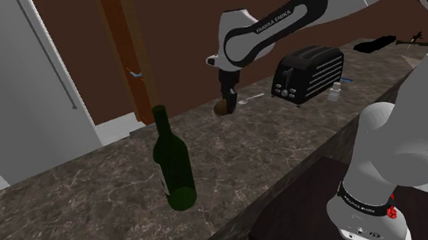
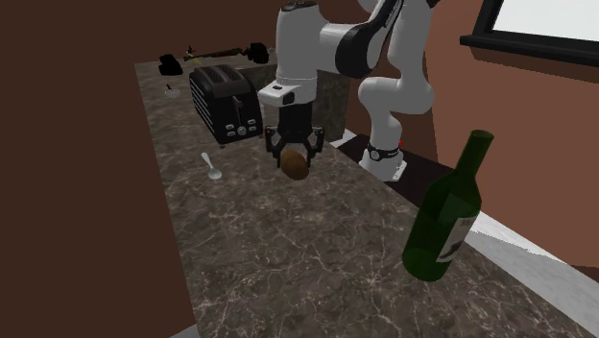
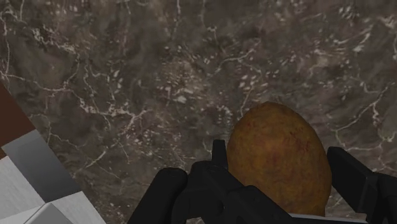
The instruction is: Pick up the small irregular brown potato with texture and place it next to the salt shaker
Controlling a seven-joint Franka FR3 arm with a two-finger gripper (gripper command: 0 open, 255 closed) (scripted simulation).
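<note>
The dark box stand (image 1: pixel 303 207) sits nearest, against the open front edge of the dark, white-veined marbled stone counter (image 1: pixel 77 207). The counter's back edge meets a brown wall (image 1: pixel 173 31).

One dark green glass wine bottle (image 1: pixel 172 162) stands upright near the front edge, with bare stone all around it. A clear stretch lies between it and the all-black two-finger gripper (image 2: pixel 294 152).

The jaws pinch the one egg-shaped golden-brown potato (image 3: pixel 278 156), whose mottled skin carries faint reddish flecks. It hangs over the counter about midway from front to back, between the bottle and the toaster.

Past it lie one small pale spoon (image 2: pixel 212 169) and one black two-slot toaster (image 1: pixel 308 71). One small pale salt shaker (image 1: pixel 335 89) stands just beside the toaster, well apart from the potato.
</note>
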